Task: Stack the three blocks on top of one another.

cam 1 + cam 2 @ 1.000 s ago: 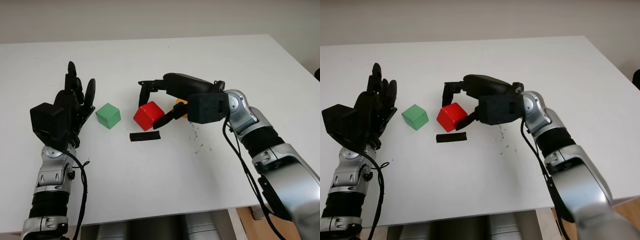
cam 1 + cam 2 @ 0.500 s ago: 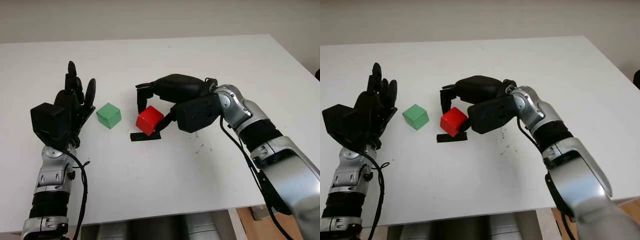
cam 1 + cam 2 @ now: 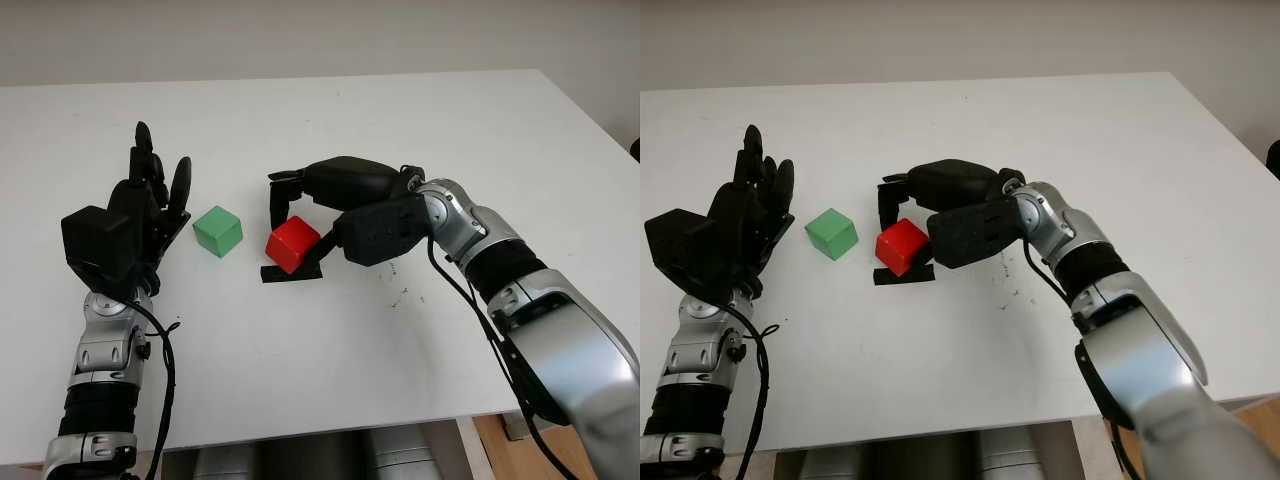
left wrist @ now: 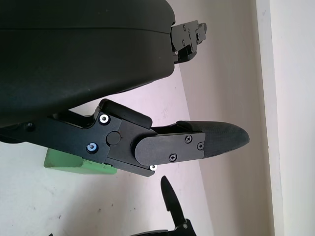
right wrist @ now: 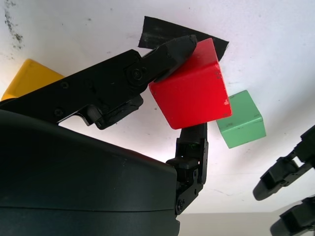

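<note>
My right hand (image 3: 300,215) pinches smooth red cube (image 3: 292,245), tilted, above black tape strip (image 3: 290,272) on matte white table (image 3: 300,340). Green cube (image 3: 217,231) just beside. Yellow block (image 5: 27,78) under my palm, shape unclear. Left hand (image 3: 135,215) open, raised near green cube.

Black three-fingered left hand (image 3: 140,215) and right hand (image 3: 335,205), silver jointed forearms, black cables.
</note>
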{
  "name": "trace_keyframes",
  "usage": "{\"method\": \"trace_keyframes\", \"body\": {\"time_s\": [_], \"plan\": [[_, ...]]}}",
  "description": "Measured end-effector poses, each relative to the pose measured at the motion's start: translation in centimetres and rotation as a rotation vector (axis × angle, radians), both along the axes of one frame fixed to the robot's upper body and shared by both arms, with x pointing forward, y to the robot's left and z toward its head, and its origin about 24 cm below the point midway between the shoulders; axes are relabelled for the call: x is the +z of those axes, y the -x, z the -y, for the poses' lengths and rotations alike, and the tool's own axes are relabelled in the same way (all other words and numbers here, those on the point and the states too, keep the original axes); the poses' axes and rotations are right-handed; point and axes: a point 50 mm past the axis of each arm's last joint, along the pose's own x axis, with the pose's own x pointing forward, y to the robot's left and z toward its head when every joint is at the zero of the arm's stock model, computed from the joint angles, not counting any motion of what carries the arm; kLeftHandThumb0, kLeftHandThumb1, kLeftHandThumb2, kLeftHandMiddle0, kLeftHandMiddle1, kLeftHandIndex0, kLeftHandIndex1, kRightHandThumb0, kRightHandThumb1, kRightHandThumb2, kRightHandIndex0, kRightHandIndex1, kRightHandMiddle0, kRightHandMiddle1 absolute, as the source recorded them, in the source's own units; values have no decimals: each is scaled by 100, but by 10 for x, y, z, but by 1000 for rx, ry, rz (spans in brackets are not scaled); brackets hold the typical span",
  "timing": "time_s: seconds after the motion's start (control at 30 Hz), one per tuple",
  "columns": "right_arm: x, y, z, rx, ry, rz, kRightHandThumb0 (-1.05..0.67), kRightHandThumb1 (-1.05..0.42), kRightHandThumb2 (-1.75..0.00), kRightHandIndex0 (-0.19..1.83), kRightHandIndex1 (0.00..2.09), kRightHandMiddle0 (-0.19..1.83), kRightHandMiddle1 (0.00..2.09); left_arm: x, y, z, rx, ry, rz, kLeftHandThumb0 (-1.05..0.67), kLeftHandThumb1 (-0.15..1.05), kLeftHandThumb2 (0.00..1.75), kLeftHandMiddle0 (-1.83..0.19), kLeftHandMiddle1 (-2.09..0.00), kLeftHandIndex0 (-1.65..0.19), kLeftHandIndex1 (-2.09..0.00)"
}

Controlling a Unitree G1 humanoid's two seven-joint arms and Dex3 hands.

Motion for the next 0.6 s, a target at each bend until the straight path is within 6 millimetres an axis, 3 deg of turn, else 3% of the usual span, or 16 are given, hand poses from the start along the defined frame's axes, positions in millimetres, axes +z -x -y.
{"method": "trace_keyframes", "body": {"time_s": [0.6], "plan": [[-7,1,-2,5,28,-20,-41,-94,-5,17,5,39,152,0,0,0,1,3,2,-78,105,49,19,0,19,0]]}}
